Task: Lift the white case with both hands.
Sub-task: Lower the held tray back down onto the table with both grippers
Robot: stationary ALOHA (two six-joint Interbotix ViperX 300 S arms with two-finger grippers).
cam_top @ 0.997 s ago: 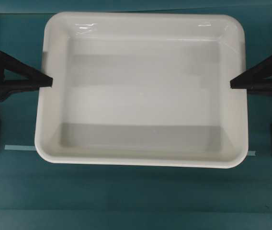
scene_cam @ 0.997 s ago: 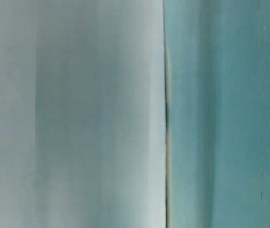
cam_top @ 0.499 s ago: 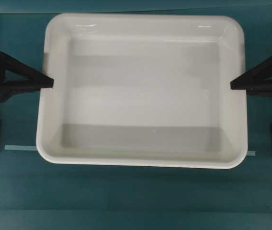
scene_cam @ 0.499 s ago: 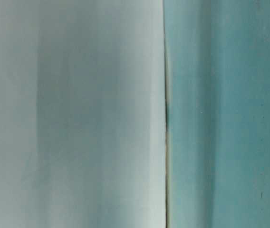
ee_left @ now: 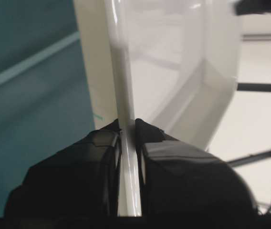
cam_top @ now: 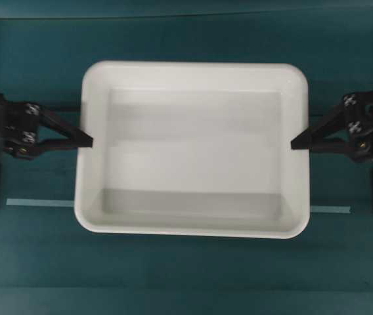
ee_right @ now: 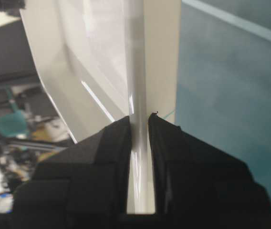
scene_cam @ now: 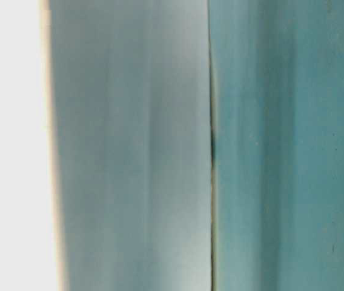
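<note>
The white case (cam_top: 193,147) fills the frame's centre over teal table (cam_top: 186,275); left gripper (cam_top: 89,140) pinches its left rim – right gripper (cam_top: 294,143) pinches its right rim – both closed tight.

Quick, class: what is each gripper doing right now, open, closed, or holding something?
Left gripper: closed on the white case rim.
Right gripper: closed on the opposite rim of the case.
</note>
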